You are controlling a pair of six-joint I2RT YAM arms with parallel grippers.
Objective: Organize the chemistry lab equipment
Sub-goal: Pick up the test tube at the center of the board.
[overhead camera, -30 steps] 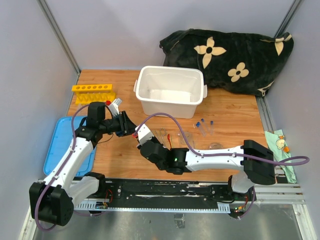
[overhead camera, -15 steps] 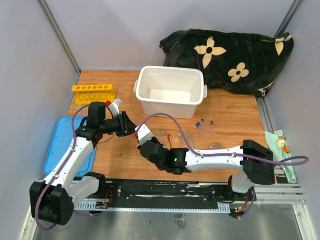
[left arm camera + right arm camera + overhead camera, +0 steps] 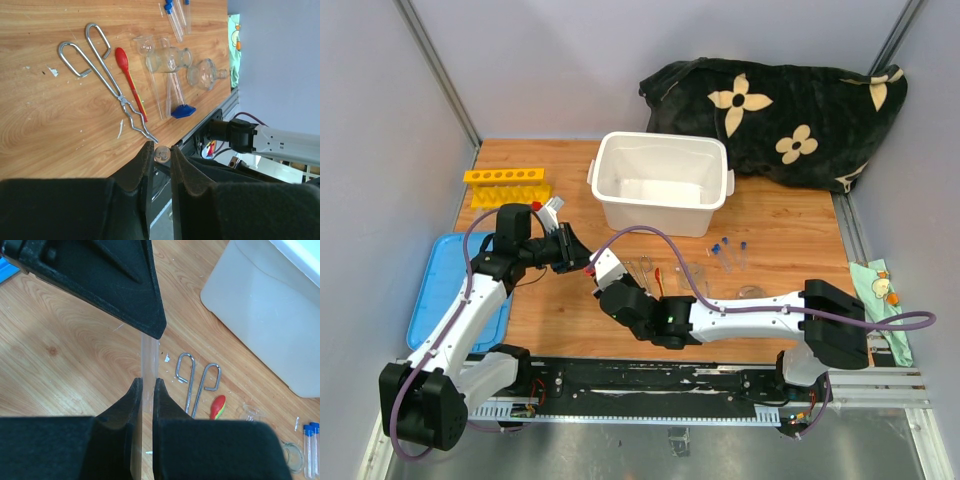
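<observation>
A thin clear glass tube point(image 3: 149, 360) runs between my two grippers, above the wood table near its front left. My right gripper point(image 3: 148, 382) is shut on the tube's shaft. My left gripper point(image 3: 161, 147) has its jaws pressed on the tube's round end point(image 3: 162, 153). In the top view the two grippers meet, left point(image 3: 582, 262) and right point(image 3: 602, 276). On the table lie metal tweezers point(image 3: 107, 80), a thin red-orange tool point(image 3: 127, 70), a flask point(image 3: 170, 59), a small beaker point(image 3: 205, 75), a blue-based glass piece point(image 3: 182, 110) and blue-capped tubes point(image 3: 172, 15).
The yellow holed rack point(image 3: 507, 183) stands at the back left. A white bin point(image 3: 660, 140) sits mid-back, a blue tray point(image 3: 435, 290) lies at the left edge. A black flower-patterned blanket point(image 3: 780, 115) fills the back right. A green cloth point(image 3: 880, 290) lies off the right edge.
The left gripper's jaws have narrowed onto the tube's end. Both arms stay almost where they were.
</observation>
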